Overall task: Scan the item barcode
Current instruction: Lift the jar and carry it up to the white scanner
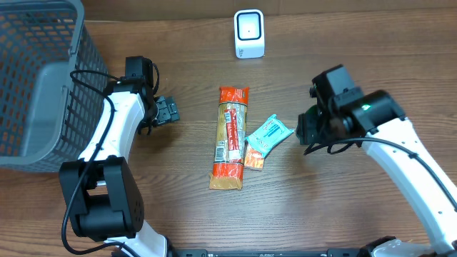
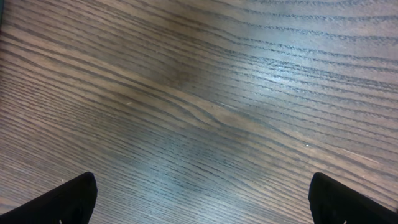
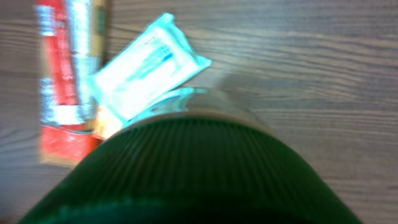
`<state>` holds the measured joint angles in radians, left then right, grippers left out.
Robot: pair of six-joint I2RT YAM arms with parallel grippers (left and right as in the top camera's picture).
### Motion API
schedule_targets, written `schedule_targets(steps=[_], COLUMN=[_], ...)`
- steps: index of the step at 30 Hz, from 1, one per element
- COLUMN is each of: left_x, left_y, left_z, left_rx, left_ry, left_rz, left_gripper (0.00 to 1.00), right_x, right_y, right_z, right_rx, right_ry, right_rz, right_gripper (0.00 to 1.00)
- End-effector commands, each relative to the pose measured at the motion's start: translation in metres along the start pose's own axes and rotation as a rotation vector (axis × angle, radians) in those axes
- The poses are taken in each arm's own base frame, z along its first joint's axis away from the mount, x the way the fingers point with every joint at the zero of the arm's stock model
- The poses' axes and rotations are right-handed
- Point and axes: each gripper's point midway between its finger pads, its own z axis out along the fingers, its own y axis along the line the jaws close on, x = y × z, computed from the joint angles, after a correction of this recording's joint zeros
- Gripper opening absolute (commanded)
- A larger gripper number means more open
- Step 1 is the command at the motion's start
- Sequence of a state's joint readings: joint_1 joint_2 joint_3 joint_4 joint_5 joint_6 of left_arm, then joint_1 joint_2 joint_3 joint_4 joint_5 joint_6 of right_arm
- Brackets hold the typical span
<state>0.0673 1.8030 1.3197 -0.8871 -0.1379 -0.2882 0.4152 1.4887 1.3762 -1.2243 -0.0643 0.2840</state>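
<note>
A dark green ribbed round item (image 3: 193,168) fills the bottom of the right wrist view, right between the jaws of my right gripper (image 1: 308,130), which looks shut on it. My own fingers are hidden behind it. In the overhead view it shows as a dark round shape (image 1: 308,127) at the gripper's tip, to the right of a teal and white packet (image 1: 268,134). The white barcode scanner (image 1: 249,33) stands at the back of the table. My left gripper (image 1: 170,111) hovers open over bare wood, its black fingertips (image 2: 68,202) wide apart with nothing between them.
A long orange and red snack pack (image 1: 230,139) lies mid-table, with a small orange packet (image 1: 255,158) under the teal one. A grey wire basket (image 1: 36,78) takes up the far left corner, close behind the left arm.
</note>
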Motion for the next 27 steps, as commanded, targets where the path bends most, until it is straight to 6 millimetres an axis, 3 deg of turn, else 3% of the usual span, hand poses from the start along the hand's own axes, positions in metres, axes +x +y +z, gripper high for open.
schedule_targets(steps=[1,6,12,17,22,27], left_x=[0.0,0.0,0.0,0.0,0.0,0.0], left_y=[0.0,0.0,0.0,0.0,0.0,0.0], left_z=[0.0,0.0,0.0,0.0,0.0,0.0], left_rx=[0.007,0.007,0.007,0.007,0.007,0.007], left_ry=[0.0,0.0,0.0,0.0,0.0,0.0], left_rz=[-0.001,-0.001,-0.001,-0.001,-0.001,-0.001], left_gripper=[1.0,1.0,1.0,1.0,1.0,1.0], right_x=[-0.016,-0.021,-0.039,-0.064,-0.095,-0.13], right_y=[0.02,0.033,0.048,0.086,0.121,0.146], right_z=[-0.028,-0.04,0.0,0.037,0.053,0.057], right_rx=[-0.069,-0.078,-0.075,-0.138,-0.187,-0.234], right_ry=[-0.028,0.071,0.111,0.047,-0.094,-0.247], right_rz=[-0.006,-0.004,-0.026,-0.098,-0.166,-0.195], right_gripper=[0.09,0.09,0.09,0.09,0.09,0.09])
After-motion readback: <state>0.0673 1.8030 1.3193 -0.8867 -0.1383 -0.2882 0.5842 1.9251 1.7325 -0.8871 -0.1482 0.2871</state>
